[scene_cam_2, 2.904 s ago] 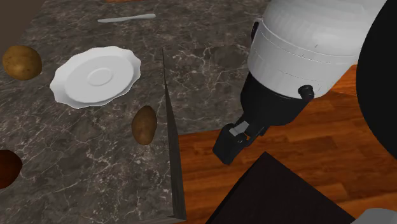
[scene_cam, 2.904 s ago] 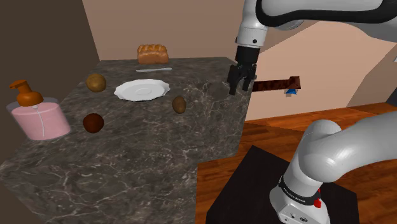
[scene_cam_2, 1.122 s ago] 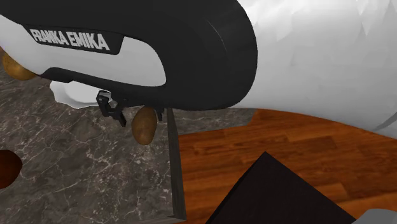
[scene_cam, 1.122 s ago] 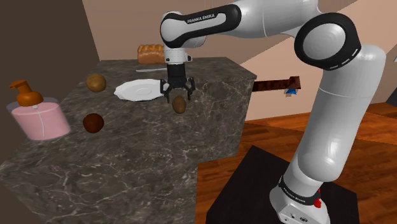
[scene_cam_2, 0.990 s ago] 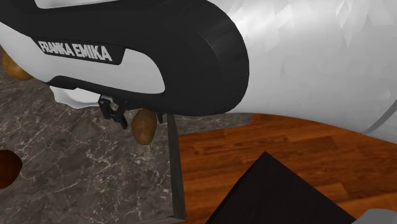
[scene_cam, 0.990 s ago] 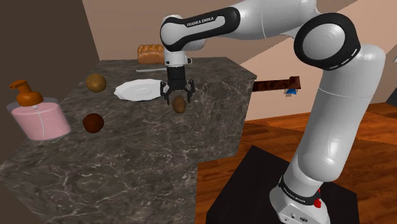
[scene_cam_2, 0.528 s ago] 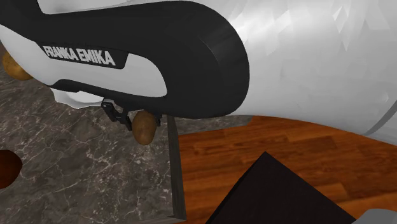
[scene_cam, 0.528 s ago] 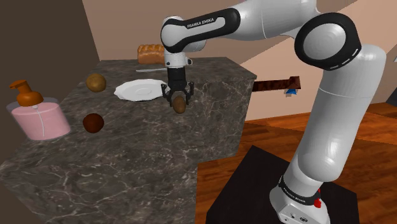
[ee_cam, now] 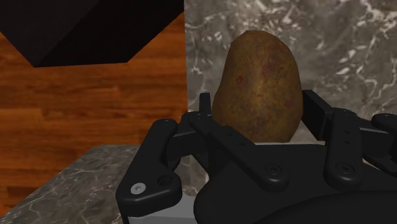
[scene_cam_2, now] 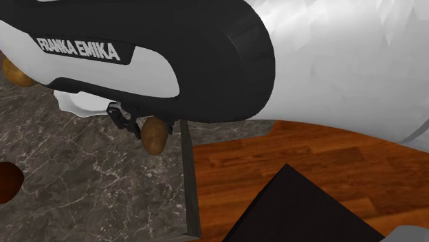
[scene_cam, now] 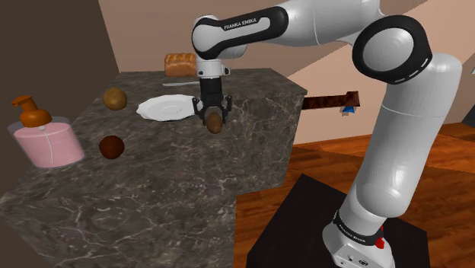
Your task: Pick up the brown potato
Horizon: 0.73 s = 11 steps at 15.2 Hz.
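Since the shoulder view of about a second ago, the gripper (scene_cam: 212,116) has been raised a little and its fingers (ee_cam: 205,114) drawn in from a wide spread. The brown potato (scene_cam: 215,123) is now pinched between them. In the wrist view the brown potato (ee_cam: 257,86) is seen flanked on both sides by the black fingers, which are pressed against its flanks. It is seen standing on end. It appears to be lifted just off the desk (scene_cam: 152,198), a dark marbled surface, though the gap underneath is hidden.

The potato is held near the desk edge that faces the wooden floor (scene_cam: 327,156), just beside the white plate (scene_cam: 170,106), on the shoulder view's right of it. In the second exterior view the potato (scene_cam_2: 155,135) is partly covered by the arm (scene_cam_2: 206,62), and one finger is visible at its side.

A second potato (scene_cam: 115,97) is set beyond the plate toward the shoulder view's left. A dark round item (scene_cam: 112,146) is placed nearer the camera, and a pink dispenser (scene_cam: 47,141) with a brown pump is seen at the far left. A bread loaf (scene_cam: 183,64) and a grey utensil (scene_cam: 183,83) are placed at the back of the desk. The black stand (scene_cam: 297,228) is seen on the floor.
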Each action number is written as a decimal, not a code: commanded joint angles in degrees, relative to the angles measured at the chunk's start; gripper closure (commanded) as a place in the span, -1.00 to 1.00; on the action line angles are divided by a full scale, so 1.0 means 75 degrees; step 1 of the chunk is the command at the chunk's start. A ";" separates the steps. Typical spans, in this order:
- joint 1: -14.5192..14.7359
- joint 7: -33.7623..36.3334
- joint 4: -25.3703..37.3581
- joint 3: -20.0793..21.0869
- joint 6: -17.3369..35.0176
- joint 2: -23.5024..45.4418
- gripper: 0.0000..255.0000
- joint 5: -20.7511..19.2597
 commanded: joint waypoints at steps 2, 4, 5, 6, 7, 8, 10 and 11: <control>-0.0004 0.0032 0.0282 -0.0002 -0.0299 -0.0017 1.00 -0.0001; -0.0006 0.0056 0.0482 -0.0002 -0.0501 -0.0021 1.00 -0.0002; -0.0007 0.0068 0.0585 -0.0002 -0.0603 -0.0020 1.00 -0.0003; -0.0007 0.0081 0.0691 -0.0002 -0.0705 -0.0017 1.00 -0.0003; -0.0008 0.0094 0.0799 -0.0002 -0.0808 -0.0013 1.00 -0.0004; -0.0008 0.0107 0.0909 -0.0002 -0.0912 -0.0006 1.00 -0.0004; -0.0009 0.0134 0.1138 -0.0002 -0.1121 0.0012 1.00 -0.0006; -0.0009 0.0148 0.1257 -0.0002 -0.1226 0.0024 1.00 -0.0006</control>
